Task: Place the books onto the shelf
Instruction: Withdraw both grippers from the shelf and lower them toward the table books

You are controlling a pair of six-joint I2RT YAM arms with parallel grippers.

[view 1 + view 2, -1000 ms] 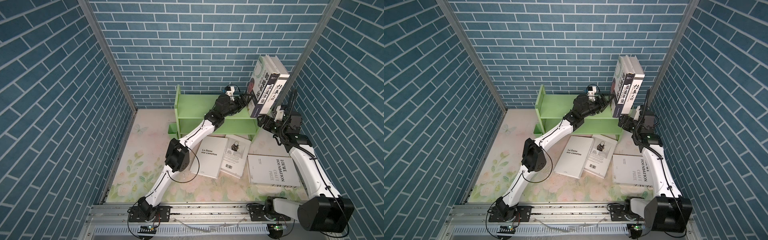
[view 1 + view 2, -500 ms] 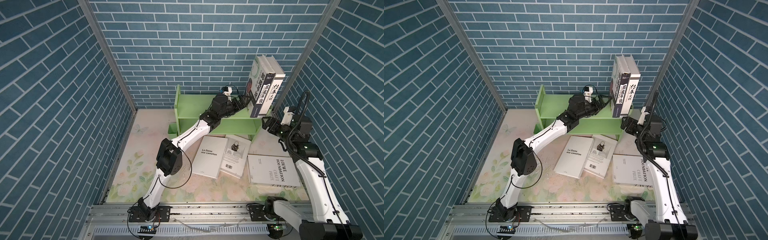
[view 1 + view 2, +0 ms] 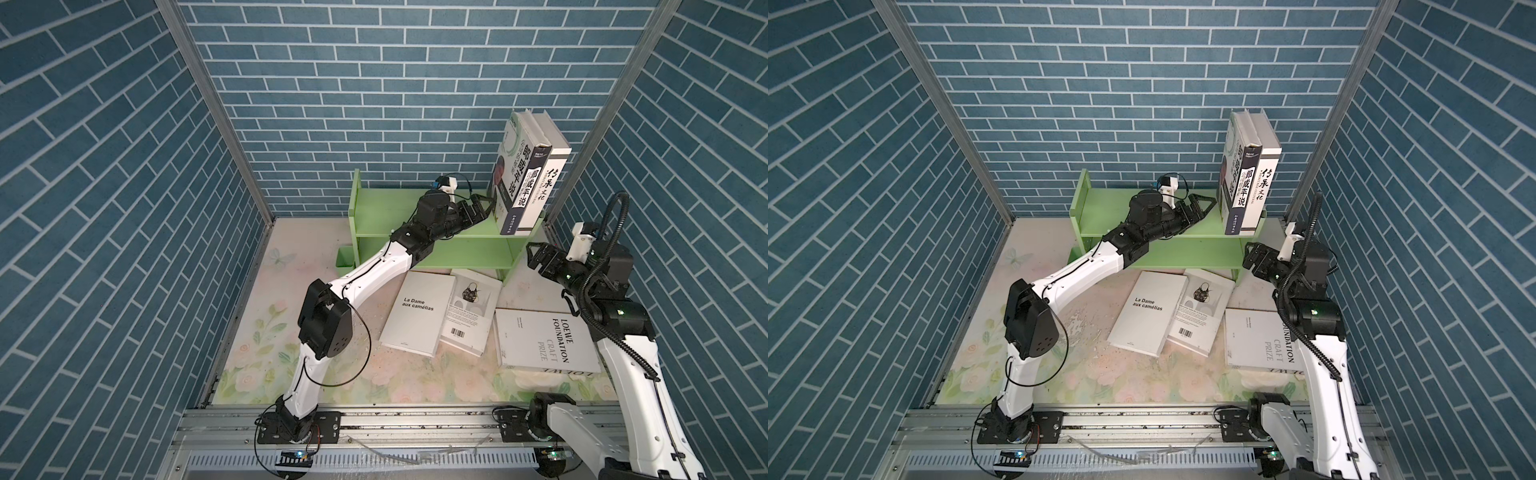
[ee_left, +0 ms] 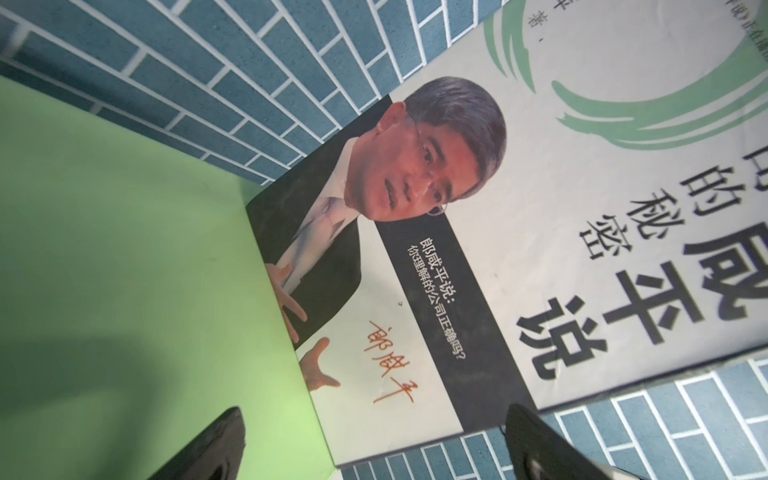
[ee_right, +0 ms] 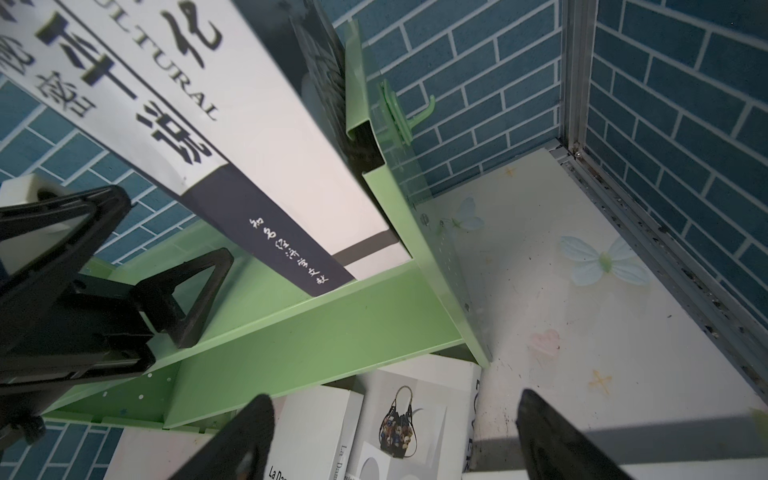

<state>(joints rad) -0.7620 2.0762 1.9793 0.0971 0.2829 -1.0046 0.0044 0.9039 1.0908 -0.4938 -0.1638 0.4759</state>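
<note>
**Top views.** A green metal two-tier shelf point(image 3: 457, 249) stands at the back of the floral-printed tabletop point(image 3: 266, 332). On its upper tier, at the right end wall, two books stand upright and touching: a dark-spined paperback with a portrait cover point(image 3: 517, 183) and a thick white hardback point(image 3: 550, 183).

The left pincer point(image 3: 482, 208) hovers over that tier just beside the paperback, jaws apart and empty. The right pincer point(image 3: 535, 257) hovers high, off the shelf's right end, jaws apart and empty.

Three books lie flat before the shelf:
- a white "La Dame aux camélias" volume point(image 3: 417, 316), overlapping the next book
- a barcode-backed white book point(image 3: 467, 316)
- a large white "LOEWE Foundation Craft Prize" volume point(image 3: 544, 345), lying apart from the other two

**Left wrist view.** The paperback's cover point(image 4: 457, 249) stands on the green board. The pincer's fingertips point(image 4: 216, 444) are spread wide and clear of it.

**Right wrist view.** Both spines stand at the end wall. The pincer's fingertips point(image 5: 245, 440) are spread wide with nothing gripped.
</note>
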